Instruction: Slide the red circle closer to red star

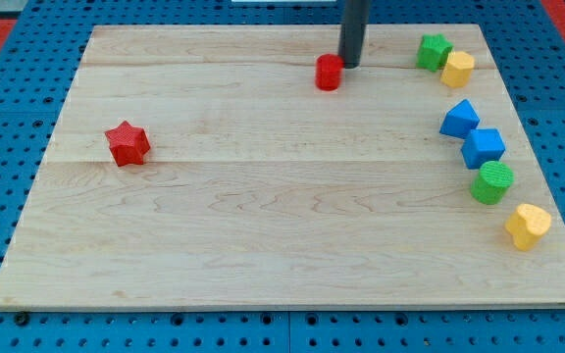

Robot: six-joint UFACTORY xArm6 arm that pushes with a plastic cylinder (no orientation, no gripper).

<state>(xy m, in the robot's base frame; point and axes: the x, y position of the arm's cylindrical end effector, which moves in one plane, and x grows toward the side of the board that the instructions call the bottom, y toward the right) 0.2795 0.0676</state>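
The red circle (329,73) sits near the view's top, right of centre. The red star (127,143) lies far off at the view's left, lower down. My tip (349,64) is the lower end of the dark rod that comes down from the view's top edge. It stands just to the right of the red circle, touching or almost touching its upper right side.
Wooden board (263,255) on a blue pegboard. Along the view's right side: green block (434,51), yellow block (457,69), blue triangle (459,119), blue block (483,147), green circle (491,182), yellow heart (527,226).
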